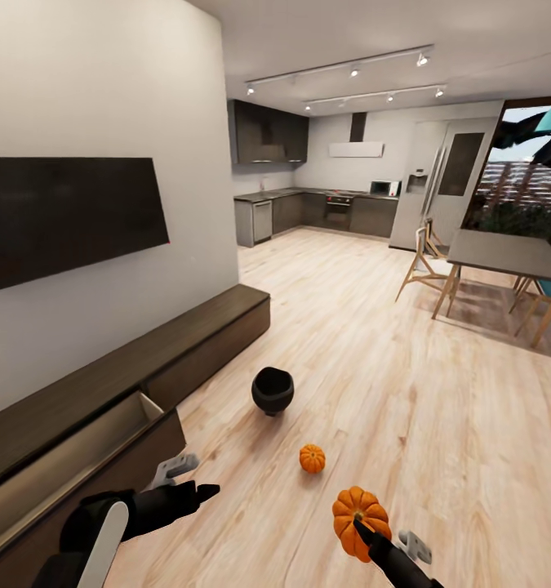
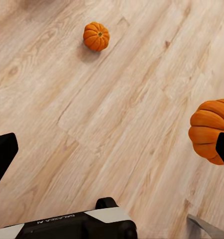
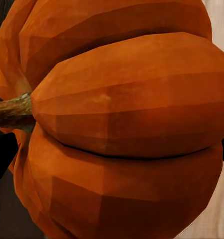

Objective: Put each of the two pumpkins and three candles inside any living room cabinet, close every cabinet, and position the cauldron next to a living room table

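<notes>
Pale wood-plank floor [image 1: 373, 343] carries the items. One small pumpkin [image 1: 312, 458] and the black cauldron [image 1: 273, 389] rest on it, apart.

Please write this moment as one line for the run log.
right gripper: shut on held pumpkin | left gripper: open, empty | other pumpkin: on floor | cabinet: drawer open

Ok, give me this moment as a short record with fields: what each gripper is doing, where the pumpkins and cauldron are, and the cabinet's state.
right gripper: shut on held pumpkin, lifted above the floor
left gripper: open, empty, beside the open drawer
other pumpkin: on wood floor, between cauldron and held pumpkin
cauldron: upright on floor, in front of the cabinet
cabinet: nearest drawer pulled open, interior looks empty
candles: location cannot be told
</notes>
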{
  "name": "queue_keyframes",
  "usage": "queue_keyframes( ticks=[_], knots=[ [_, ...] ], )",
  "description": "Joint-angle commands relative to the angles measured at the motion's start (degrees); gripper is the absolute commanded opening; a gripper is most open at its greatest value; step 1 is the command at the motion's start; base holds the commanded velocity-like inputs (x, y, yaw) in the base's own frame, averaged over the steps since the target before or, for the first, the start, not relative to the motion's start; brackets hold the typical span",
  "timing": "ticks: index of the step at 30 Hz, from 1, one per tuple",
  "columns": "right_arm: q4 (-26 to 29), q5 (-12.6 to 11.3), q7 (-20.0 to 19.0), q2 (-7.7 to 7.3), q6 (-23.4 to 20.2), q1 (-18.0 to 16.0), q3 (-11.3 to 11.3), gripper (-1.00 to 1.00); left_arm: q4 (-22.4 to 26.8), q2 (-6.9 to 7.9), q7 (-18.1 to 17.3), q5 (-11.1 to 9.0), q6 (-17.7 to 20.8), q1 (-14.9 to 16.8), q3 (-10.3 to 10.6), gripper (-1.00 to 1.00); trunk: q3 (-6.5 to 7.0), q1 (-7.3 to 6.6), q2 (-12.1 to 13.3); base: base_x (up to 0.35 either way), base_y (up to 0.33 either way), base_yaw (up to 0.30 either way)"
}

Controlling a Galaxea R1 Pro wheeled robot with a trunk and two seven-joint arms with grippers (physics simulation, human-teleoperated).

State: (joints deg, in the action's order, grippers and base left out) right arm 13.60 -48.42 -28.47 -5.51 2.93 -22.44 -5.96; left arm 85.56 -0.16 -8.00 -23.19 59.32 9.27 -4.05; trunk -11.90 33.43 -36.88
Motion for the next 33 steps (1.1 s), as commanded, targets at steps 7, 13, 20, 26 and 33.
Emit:
queue_keyframes(
  ticks=[7, 13, 20, 26, 33],
  knots=[
    [-0.1, -0.5, -0.5, -0.07, 0.5, -0.1, -0.5, -1.0, 0.0, -0.04, -0.5, 0.4, 0.3, 0.0, -0.1, 1.0, -0.09, 0.04, -0.1, 0.28, -0.24, 0.0],
    [-0.1, -0.6, -0.7, -0.09, 0.4, -0.1, -0.4, -1.0, 0.0, -0.02, -0.4, 0.4, 0.3, 0.0, -0.1, 1.0, -0.09, 0.04, -0.1, 0.277, -0.243, 0.0],
    [-0.1, -0.6, -0.7, -0.03, 0.4, -0.1, -0.4, -1.0, 0.0, -0.06, -0.4, 0.4, 0.3, 0.0, -0.1, 1.0, -0.09, 0.04, -0.1, 0.256, -0.237, -0.204],
    [-0.1, -0.6, -0.7, -0.03, 0.4, -0.1, -0.4, -1.0, 0.0, -0.03, -0.4, 0.4, 0.2, 0.0, -0.1, 1.0, -0.09, 0.04, -0.1, 0.236, -0.226, -0.275],
    [-0.1, -0.6, -0.7, -0.03, 0.4, -0.1, -0.5, -1.0, 0.0, -0.02, -0.5, 0.5, 0.2, 0.0, -0.1, 1.0, -0.09, 0.04, -0.1, 0.228, -0.212, -0.278]
  ],
)
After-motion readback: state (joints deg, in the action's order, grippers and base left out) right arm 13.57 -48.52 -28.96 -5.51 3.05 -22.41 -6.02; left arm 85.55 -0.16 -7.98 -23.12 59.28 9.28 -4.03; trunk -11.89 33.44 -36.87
